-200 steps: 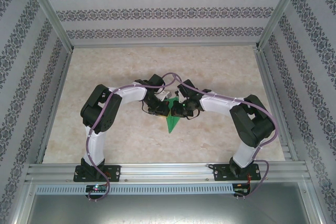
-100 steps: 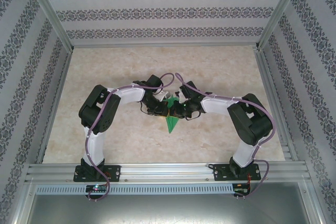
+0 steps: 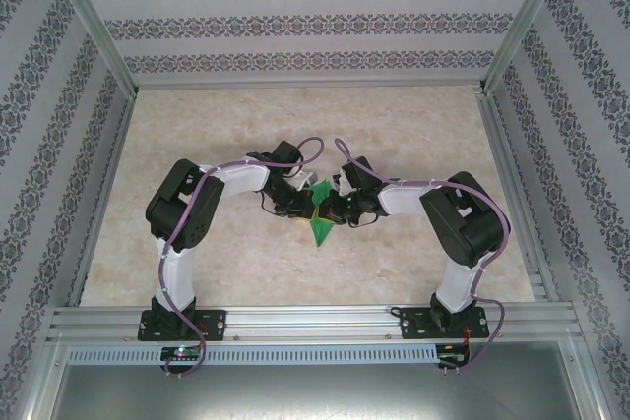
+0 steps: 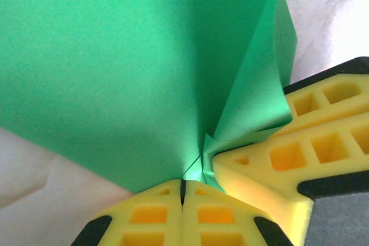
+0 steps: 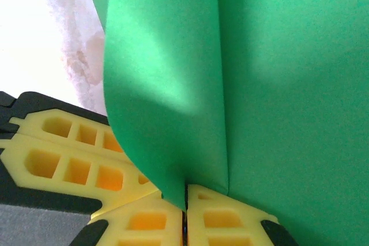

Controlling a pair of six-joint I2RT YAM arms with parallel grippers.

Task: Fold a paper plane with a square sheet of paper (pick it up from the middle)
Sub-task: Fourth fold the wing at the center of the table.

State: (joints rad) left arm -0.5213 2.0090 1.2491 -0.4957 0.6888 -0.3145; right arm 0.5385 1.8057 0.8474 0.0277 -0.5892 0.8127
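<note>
**Both grippers clamped on the green paper, tip to tip**

Left gripper (image 4: 183, 184): the yellow fingertips are pressed flat together with no gap between them. A creased corner of the green paper (image 4: 127, 67) runs straight into the seam, so this gripper is pinching the sheet. Outward from the pinch, one broad smooth panel fans up and to the left of the tips. A narrower folded flap stands up to the right. The other arm's yellow fingers (image 4: 311, 154) sit just beside, on the right, touching that same flap.

Right gripper (image 5: 184, 199): its tips are closed just as tightly, with a fold of the paper caught between them. Directly above the tips runs a sharp, straight crease. A curled flap rises left of it, and a flat panel spreads to the right. The left arm's fingers (image 5: 69, 159) lie close on the left, angled in toward the same pinch point.

In the overhead view the two grippers meet nose to nose. The paper sticks out from under them on the side toward the arm bases, as a small pointed green triangle. I cannot tell whether its tip rests on the tabletop (image 3: 423, 135). The marbled beige surface lies bare all around the meeting point. Both arms bend with their elbows outward, and a purple cable (image 3: 313, 143) loops above the wrists.
</note>
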